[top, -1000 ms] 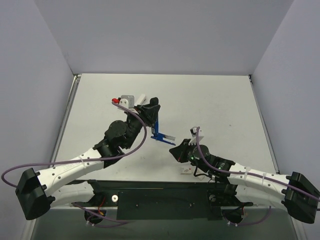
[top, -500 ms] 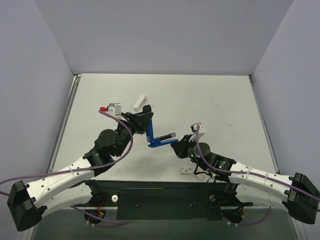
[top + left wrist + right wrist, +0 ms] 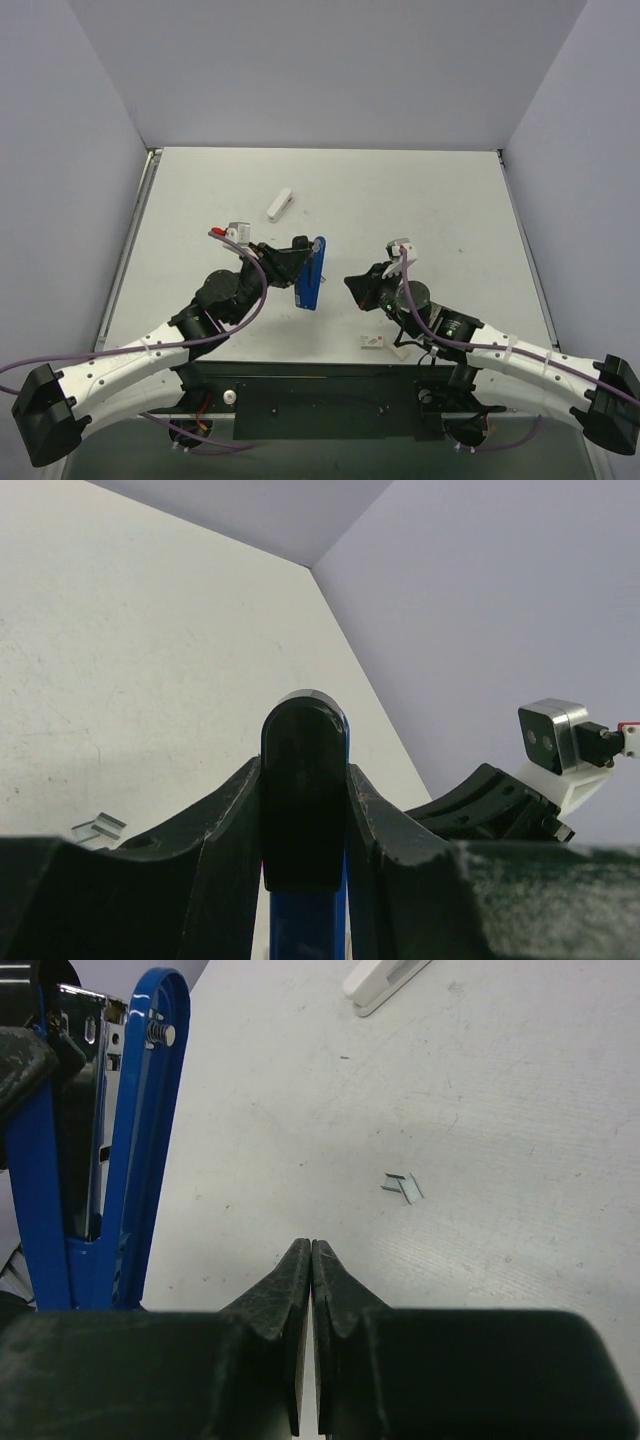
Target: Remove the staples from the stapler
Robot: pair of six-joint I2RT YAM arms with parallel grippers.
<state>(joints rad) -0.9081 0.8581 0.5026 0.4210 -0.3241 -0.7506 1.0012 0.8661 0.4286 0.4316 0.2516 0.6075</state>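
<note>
— Where the two arms meet, just below the middle of the overhead frame, what is there?
— A blue stapler (image 3: 312, 272), standing steeply on end. The left hand (image 3: 296, 260) grips it, one black finger pressed on each side (the left wrist view shows its rounded black end wedged between them).
— And the right hand?
— The right hand (image 3: 305, 1255) is closed tight on nothing, fingertips touching. Overhead it sits just right of the stapler, apart from it. Its wrist view shows the stapler at the left edge, blue arm and chrome magazine side by side.
— Any staples out?
— A small strip of staples (image 3: 403, 1187) lies on the white surface (image 3: 420, 190), right of centre in that wrist view. A white oblong object (image 3: 280, 204) lies toward the upper left overhead, well apart.
</note>
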